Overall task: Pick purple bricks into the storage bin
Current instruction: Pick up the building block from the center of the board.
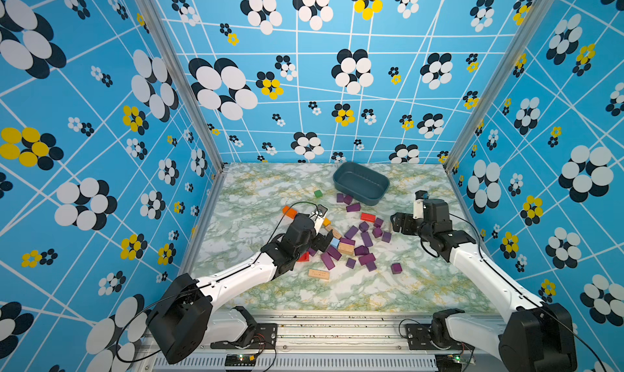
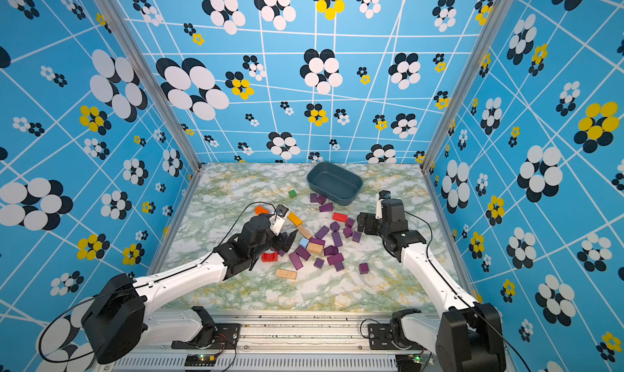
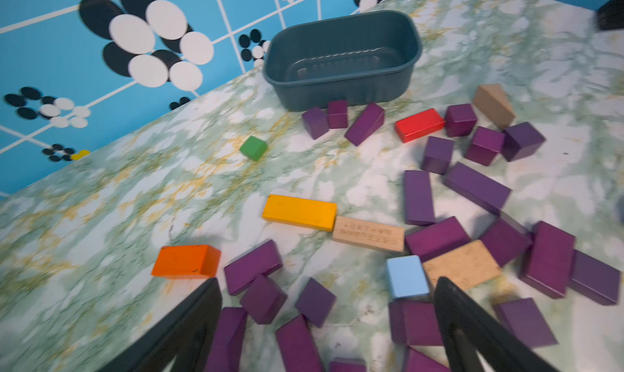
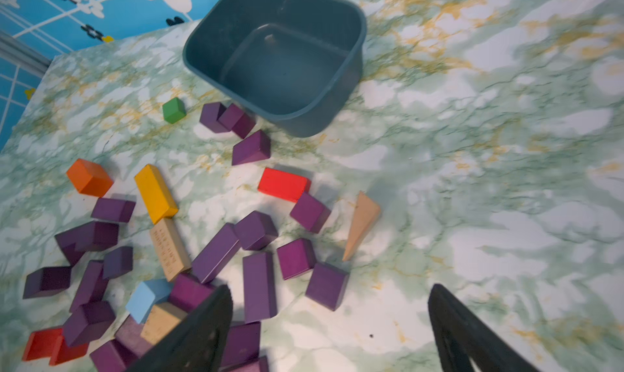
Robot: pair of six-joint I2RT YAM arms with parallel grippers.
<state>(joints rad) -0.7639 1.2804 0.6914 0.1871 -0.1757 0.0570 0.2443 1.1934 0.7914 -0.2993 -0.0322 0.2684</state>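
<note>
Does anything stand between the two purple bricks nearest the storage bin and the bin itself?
Nothing visible does. The two purple bricks lie right beside the near wall of the storage bin, which is empty.

Scattered purple bricks (image 1: 366, 239), matte cubes and bars, lying mid-frame in both top views; slate-blue storage bin (image 1: 363, 197), upright, empty, just above.

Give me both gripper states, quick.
Left gripper: open, holding nothing.
Right gripper: open, holding nothing.
</note>
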